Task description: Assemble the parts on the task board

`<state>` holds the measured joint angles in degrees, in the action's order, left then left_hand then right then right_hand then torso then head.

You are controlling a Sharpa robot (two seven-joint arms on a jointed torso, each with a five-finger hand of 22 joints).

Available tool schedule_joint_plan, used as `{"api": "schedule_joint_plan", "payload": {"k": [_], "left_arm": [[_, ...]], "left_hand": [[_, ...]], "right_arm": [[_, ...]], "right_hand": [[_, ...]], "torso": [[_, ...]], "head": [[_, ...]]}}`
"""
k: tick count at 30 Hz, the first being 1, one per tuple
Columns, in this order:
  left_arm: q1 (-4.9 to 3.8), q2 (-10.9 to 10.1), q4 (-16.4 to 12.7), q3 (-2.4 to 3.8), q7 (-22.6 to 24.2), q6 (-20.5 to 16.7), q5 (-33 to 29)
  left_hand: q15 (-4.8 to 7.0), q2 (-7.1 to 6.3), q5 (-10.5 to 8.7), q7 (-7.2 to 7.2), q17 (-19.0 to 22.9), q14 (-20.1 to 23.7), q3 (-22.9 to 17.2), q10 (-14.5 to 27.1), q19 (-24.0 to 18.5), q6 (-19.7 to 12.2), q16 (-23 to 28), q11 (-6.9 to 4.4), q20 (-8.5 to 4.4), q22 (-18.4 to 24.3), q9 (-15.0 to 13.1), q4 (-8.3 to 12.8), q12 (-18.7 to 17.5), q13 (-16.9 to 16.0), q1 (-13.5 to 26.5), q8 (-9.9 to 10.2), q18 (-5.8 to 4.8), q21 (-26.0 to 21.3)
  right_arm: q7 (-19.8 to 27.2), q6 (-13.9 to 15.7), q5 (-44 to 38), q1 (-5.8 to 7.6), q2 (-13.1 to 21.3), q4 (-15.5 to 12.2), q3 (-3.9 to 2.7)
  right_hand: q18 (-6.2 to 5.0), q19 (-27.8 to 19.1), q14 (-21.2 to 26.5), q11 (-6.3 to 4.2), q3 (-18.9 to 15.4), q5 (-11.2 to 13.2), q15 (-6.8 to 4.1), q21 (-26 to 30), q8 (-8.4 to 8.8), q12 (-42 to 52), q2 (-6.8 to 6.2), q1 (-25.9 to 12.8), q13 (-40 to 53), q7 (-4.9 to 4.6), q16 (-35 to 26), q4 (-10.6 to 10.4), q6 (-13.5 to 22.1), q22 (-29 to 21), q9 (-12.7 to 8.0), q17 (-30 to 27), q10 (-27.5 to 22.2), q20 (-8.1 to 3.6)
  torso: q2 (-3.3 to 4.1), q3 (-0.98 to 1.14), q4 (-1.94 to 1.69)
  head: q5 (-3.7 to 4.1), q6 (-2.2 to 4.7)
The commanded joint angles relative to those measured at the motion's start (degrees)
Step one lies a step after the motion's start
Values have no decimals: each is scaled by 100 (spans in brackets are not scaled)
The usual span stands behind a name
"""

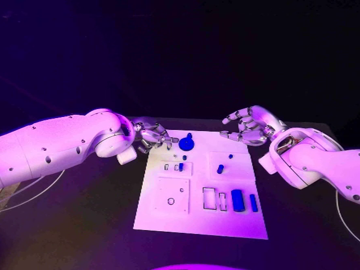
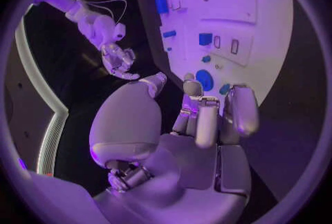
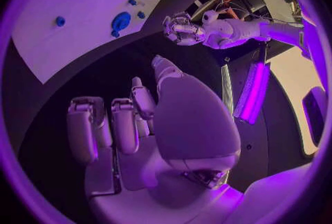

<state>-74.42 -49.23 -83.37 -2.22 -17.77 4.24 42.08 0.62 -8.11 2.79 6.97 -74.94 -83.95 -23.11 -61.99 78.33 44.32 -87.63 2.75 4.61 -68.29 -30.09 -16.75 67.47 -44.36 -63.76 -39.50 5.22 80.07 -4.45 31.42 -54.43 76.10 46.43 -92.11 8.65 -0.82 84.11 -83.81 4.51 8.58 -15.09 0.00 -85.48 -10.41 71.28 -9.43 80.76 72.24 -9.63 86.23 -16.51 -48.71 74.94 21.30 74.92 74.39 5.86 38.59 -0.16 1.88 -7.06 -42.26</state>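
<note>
Beside the far corners of the white board (image 1: 198, 219) (blue parts (image 1: 238, 200) lying on it), both hands, left (image 1: 153, 136) and right (image 1: 246, 127), are hovering with fingers apart, grasping nothing.

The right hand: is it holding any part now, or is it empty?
Empty. The right hand hovers off the task board's far right corner, fingers apart, with nothing between them in the right wrist view.

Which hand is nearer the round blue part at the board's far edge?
Left. The left hand sits just beside the round blue part; the right hand hovers farther off, past the task board's far corner.
</note>
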Motion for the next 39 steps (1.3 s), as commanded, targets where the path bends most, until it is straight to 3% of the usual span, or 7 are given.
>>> {"api": "schedule_joint_plan", "payload": {"k": [1,6,13,20,28,33,39], "left_arm": [[-66,171,79,0,-961,912,978],[-129,473,239,-16,-1099,1063,1299],[-163,789,432,-51,-1173,1183,1452],[-171,1095,617,-132,-1195,1261,1478],[-169,1391,866,-271,-1200,1360,1483],[-167,1480,940,-327,-1201,1405,1475],[-166,1484,955,-350,-1203,1445,1472]], "left_hand": [[40,30,7,6,-1066,-445,70,-16,13,-55,-2,-1,7,-12,-22,6,31,-27,38,-35,-70,-4],[54,63,6,-25,-1064,-444,265,-10,5,-42,2,-22,10,0,-173,2,45,-61,190,-174,-67,-15],[96,132,7,-81,-1063,-444,574,-31,7,-60,5,-71,-24,-1,-429,-5,69,-123,379,-375,-67,-21],[99,166,7,-79,-1059,-442,620,-17,15,-103,8,-72,-28,-15,-460,-5,58,-110,396,-371,-71,-16],[97,223,9,-75,-1034,-432,640,-2,10,-140,23,-68,-30,-7,-487,3,48,-104,371,-363,-69,-21],[96,246,10,-74,-1029,-430,646,7,9,-153,27,-67,-30,-7,-501,9,43,-100,342,-361,-69,-22],[95,258,10,-72,-1025,-428,649,13,11,-159,29,-66,-30,-11,-509,11,39,-95,323,-359,-70,-20]], "right_arm": [[86,-308,460,16,45,44,0],[47,-390,470,26,98,101,1],[-7,-430,407,30,137,133,1],[-56,-460,363,32,137,166,1],[-85,-475,350,34,140,184,1],[-92,-478,346,35,136,188,1],[-104,-484,337,35,146,195,1]], "right_hand": [[-35,381,-460,8,26,-27,16,30,-8,-24,35,2,-8,9,-29,0,-15,1253,-6,900,-54,18],[-35,381,-460,8,26,-27,16,30,-8,-24,35,2,-8,9,-29,0,-15,1253,-6,900,-54,18],[-34,381,-462,9,31,-42,16,31,-8,-34,34,-8,-18,9,-26,-1,-11,1253,-8,906,-63,18],[-35,381,-461,10,32,-47,17,31,-7,-36,31,-17,-21,8,-27,-2,-8,1253,-9,903,-65,18],[-46,360,-459,10,39,-62,17,80,-9,-112,31,-32,-91,7,-32,-3,-6,1228,-12,898,-130,19],[-46,360,-459,10,39,-62,17,80,-9,-112,31,-32,-91,7,-32,-3,-6,1228,-12,898,-130,19],[-48,356,-458,10,48,-70,18,88,-10,-138,31,-42,-115,7,-34,-2,-3,1224,-14,895,-151,19]], "torso": [[-48,23,2],[-63,42,1],[-47,41,2],[-41,26,6],[-25,18,14],[-17,15,20],[-26,19,4]], "head": [[-40,-9],[-67,-29],[-56,-40],[-49,-53],[-46,-61],[-44,-82],[-34,-111]]}}
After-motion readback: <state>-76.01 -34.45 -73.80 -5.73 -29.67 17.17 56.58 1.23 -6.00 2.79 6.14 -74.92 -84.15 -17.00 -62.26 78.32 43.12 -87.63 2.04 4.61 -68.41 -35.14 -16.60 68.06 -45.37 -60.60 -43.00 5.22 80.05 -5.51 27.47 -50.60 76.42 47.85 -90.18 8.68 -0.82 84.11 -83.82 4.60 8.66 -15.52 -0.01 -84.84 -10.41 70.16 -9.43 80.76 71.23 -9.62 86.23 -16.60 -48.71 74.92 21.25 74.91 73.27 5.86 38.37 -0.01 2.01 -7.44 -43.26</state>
